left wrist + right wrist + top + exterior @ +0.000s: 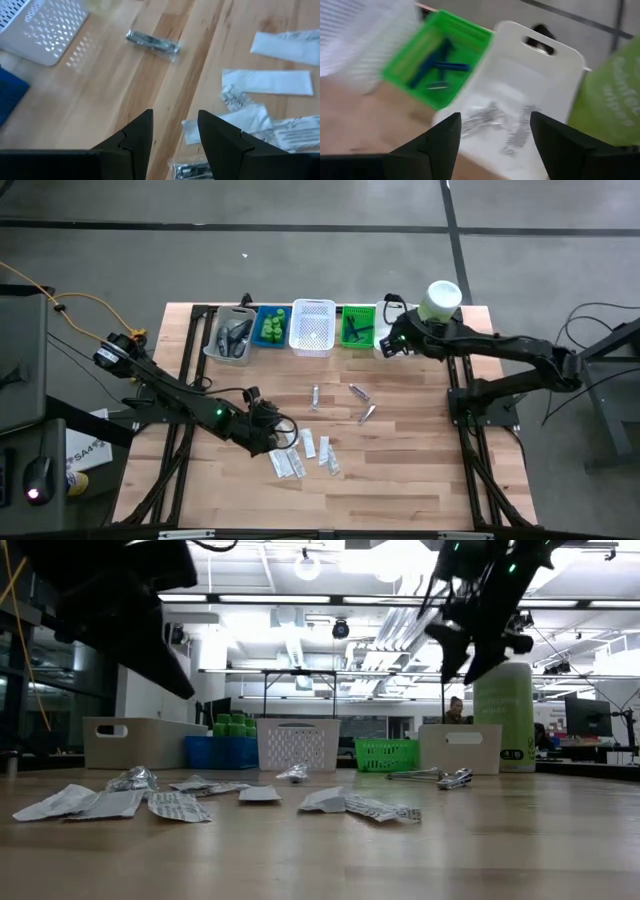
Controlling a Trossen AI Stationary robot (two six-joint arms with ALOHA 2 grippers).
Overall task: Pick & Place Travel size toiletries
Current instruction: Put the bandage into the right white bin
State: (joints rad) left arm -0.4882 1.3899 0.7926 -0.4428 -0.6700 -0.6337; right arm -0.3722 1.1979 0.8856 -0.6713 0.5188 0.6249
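several sachets (300, 455) lie lengthwise toward the baskets (311, 327).

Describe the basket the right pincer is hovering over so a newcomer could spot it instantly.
Start at the row of baskets along the table's far edge. Go to the end by the pale-green canister: there, past the green basket, stands a white bin. Unlike its latticed white neighbour, it has solid walls, a handle slot, and silvery sachets inside.

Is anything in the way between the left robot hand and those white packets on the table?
Nothing visible is. The left gripper hovers open right beside the white sachets, with only bare table between its fingers and the nearest sachet.
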